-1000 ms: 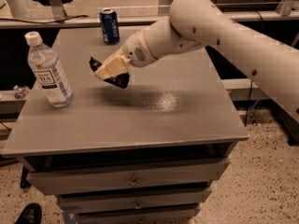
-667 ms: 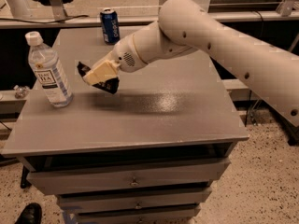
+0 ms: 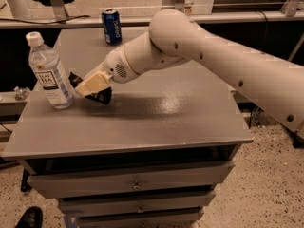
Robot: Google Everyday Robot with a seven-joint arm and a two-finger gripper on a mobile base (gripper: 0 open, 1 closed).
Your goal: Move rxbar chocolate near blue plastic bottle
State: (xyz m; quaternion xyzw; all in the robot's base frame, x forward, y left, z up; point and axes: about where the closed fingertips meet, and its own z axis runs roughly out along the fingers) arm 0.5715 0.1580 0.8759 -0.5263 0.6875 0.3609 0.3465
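Observation:
The blue plastic bottle (image 3: 49, 71), clear with a white cap and white label, stands upright at the left of the grey cabinet top (image 3: 156, 118). My gripper (image 3: 90, 87) is just right of the bottle, low over the surface. Its cream fingers are shut on the rxbar chocolate (image 3: 100, 97), a black wrapper that sticks out below and at the left of the fingers, close beside the bottle. The white arm reaches in from the right.
A blue Pepsi can (image 3: 111, 26) stands at the far edge of the cabinet top. Drawers (image 3: 133, 184) sit below the front edge. A dark shoe (image 3: 29, 218) shows on the speckled floor at the lower left.
My gripper has carried the rxbar chocolate left and down, from the middle of the top to right beside the bottle.

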